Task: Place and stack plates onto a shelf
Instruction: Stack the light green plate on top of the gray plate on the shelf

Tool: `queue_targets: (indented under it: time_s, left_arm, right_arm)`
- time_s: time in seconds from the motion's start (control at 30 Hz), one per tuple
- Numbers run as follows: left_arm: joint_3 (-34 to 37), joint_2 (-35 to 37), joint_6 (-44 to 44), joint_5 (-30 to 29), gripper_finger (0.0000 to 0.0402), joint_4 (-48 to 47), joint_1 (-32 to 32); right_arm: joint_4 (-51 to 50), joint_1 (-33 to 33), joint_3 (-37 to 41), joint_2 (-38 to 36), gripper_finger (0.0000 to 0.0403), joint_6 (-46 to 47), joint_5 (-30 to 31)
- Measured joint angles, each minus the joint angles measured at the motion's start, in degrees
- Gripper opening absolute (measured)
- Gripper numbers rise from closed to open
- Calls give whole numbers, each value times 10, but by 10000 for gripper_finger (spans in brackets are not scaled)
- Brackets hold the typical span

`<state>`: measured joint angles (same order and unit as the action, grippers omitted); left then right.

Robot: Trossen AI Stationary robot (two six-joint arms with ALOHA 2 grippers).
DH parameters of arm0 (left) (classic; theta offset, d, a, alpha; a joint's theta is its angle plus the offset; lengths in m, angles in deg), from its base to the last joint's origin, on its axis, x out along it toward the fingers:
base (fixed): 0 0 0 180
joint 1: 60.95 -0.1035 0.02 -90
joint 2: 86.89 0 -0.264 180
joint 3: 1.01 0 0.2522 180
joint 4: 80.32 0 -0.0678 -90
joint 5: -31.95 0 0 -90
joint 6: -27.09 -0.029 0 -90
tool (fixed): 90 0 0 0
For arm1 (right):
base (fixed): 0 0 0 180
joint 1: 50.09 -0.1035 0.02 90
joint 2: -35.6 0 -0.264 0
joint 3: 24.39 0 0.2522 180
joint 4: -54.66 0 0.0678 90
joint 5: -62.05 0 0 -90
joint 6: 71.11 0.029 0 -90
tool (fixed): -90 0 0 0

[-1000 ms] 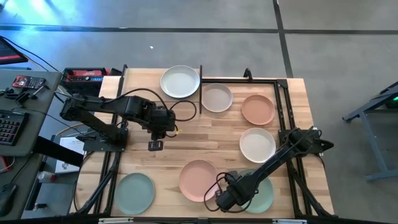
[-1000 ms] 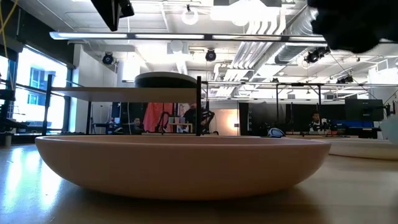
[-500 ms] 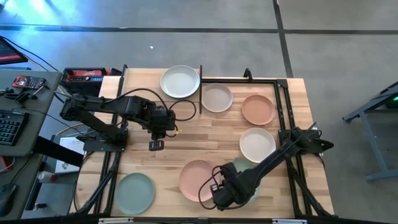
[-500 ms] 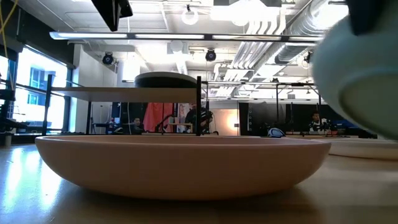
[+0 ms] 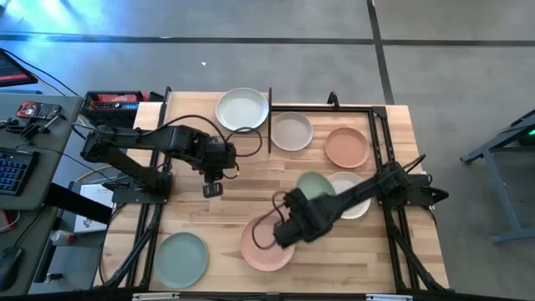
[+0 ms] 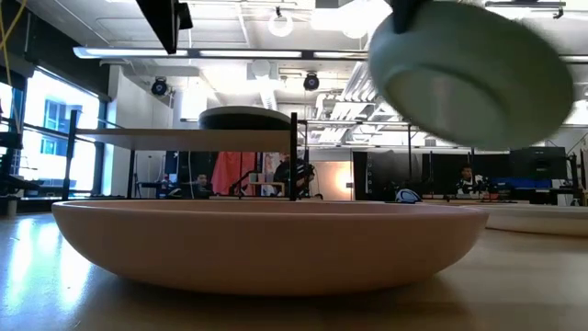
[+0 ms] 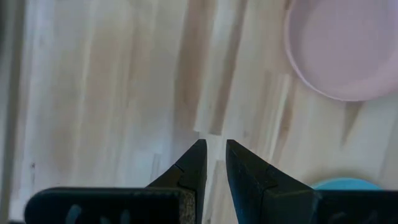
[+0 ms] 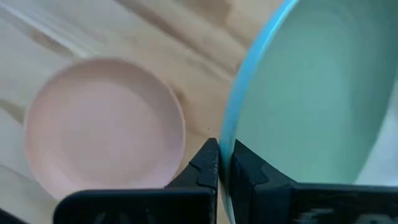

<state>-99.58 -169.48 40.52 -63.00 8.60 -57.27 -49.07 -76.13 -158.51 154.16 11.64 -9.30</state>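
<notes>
Sage green plate (image 5: 182,259): lying flat on the bench (image 5: 251,171), lower left of the high view, clear of both arms.

Left gripper (image 5: 212,190): hanging over bare bench boards at centre left of the high view, jaws standing slightly apart and holding nothing; in the left wrist view its fingers (image 7: 191,167) are pointing at empty wood.

White plate (image 5: 242,109): sitting at the upper centre of the high view, on the shelf (image 6: 184,138), which in the low view is carrying a dark plate shape at left of centre.

Pink plate (image 5: 266,242): resting on the bench at lower centre of the high view, partly under the right arm; filling the foreground of the low view.

Right gripper (image 5: 286,227): reaching to centre frame in the high view, jaws clamped together on the rim of the pale grey-green plate (image 5: 314,187).

Pale grey-green plate: being held raised and tilted above the bench, just beside the pink plate; in the low view it is hanging in the upper right, underside facing the camera.

Beige-grey plate (image 5: 291,131): lying at upper centre, right of the white plate.

Terracotta plate (image 5: 346,147): lying at upper right.

Second white plate (image 5: 351,201): lying at right of centre, partly overlapped by the raised plate and arm.
</notes>
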Motion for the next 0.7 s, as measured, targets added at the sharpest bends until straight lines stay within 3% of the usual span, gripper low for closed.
queue_targets:
  time_s: [0.7]
  left_arm:
    - [0, 0, 17, -5, 51, -75, -135]
  right_arm:
    - [38, 265, -2, -83, 0, -505, 62]
